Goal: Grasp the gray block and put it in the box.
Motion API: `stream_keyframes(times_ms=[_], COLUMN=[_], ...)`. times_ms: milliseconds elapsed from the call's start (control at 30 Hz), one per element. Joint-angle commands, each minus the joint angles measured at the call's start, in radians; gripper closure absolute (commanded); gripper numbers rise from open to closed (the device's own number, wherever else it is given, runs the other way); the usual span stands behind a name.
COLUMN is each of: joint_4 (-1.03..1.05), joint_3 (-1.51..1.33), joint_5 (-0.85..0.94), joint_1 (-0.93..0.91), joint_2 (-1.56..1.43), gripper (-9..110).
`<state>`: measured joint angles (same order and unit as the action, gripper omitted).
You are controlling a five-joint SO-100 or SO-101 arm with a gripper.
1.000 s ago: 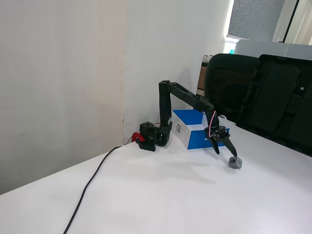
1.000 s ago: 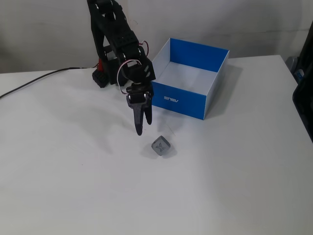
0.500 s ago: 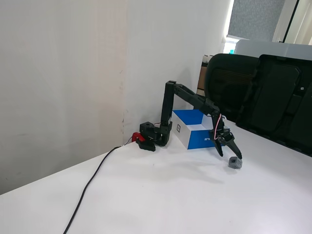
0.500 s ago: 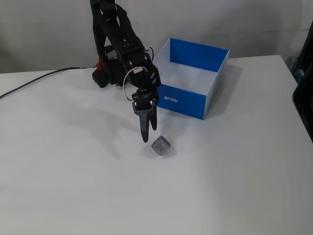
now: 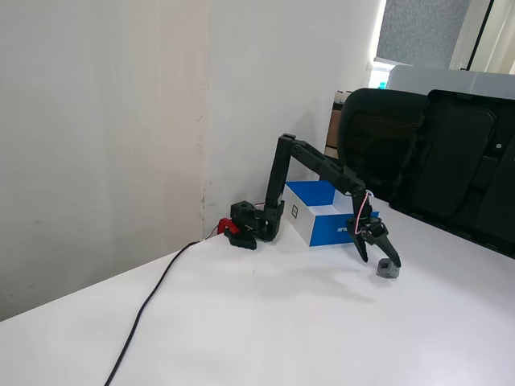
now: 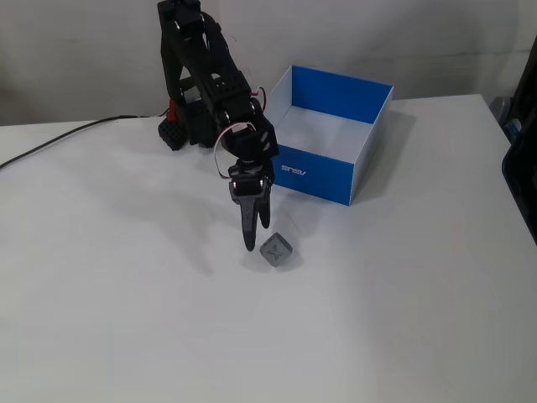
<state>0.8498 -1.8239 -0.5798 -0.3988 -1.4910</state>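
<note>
Gray block just beside end effector fingertips

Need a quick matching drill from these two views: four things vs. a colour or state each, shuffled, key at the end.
Things:
1. gray block
2. box
3. gripper
4. cable

States:
A. blue outside, white inside, nothing seen in it
B. black, trailing across the table toward the arm's base
C. on the table in front of the box, not lifted
D. open, pointing down at the block

Pairs: 1-C, 2-A, 3-D, 4-B
</note>
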Motion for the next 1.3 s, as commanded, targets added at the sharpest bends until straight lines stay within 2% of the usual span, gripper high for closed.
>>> stream_keyframes(times_ms=[0,567,767,1100,1267], joint_4=[-0.018,0.034,0.071,0.095,0.104], joint_3=[0.094,0.29,0.344,0.37,0.373], joint_5=[-0.005,-0.002,0.0,-0.014,-0.014], joint_1=[0.012,-0.003,-0.026,-0.028,-0.028], joint_2=[0.0,0.181,0.216,0.242,0.252], gripper=[53,52,65,100,101])
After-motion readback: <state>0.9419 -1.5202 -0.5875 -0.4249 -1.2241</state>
